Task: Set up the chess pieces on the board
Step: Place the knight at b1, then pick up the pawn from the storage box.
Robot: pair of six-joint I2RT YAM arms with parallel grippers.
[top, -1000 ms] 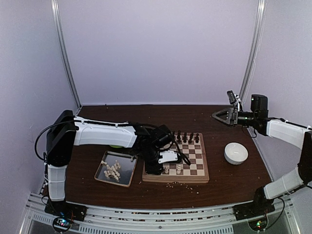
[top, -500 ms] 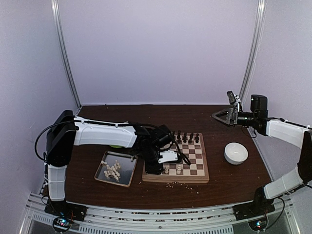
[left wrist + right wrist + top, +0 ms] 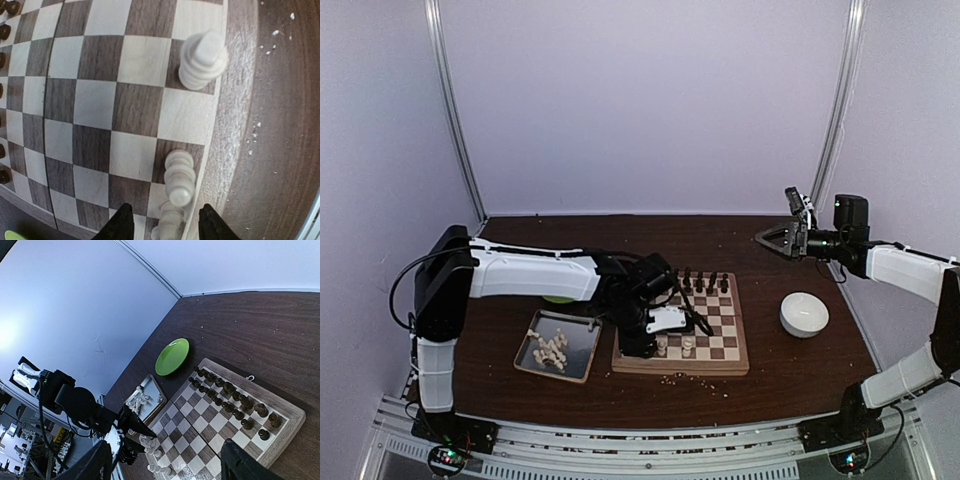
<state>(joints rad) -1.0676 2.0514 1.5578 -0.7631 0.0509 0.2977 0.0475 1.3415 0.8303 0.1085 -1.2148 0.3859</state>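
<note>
The board (image 3: 720,330) lies mid-table, with dark chess pieces (image 3: 705,283) in two rows along its far side. A few cream pieces (image 3: 687,347) stand on its near edge row. My left gripper (image 3: 642,345) hangs low over the near-left corner. In the left wrist view its open jaws (image 3: 166,225) straddle one cream piece (image 3: 169,222) without touching it. Another piece (image 3: 179,177) stands just ahead and a third (image 3: 202,60) stands further along the rim. My right gripper (image 3: 763,236) is raised at the back right, open and empty (image 3: 170,465).
A silver tray (image 3: 582,352) with several loose cream pieces sits left of the board. A green plate (image 3: 172,356) lies behind it, mostly under the left arm. A white bowl (image 3: 804,313) sits right of the board. Pale crumbs (image 3: 672,377) dot the front.
The left gripper has barely shifted over the board's near-left corner. The right arm has not moved.
</note>
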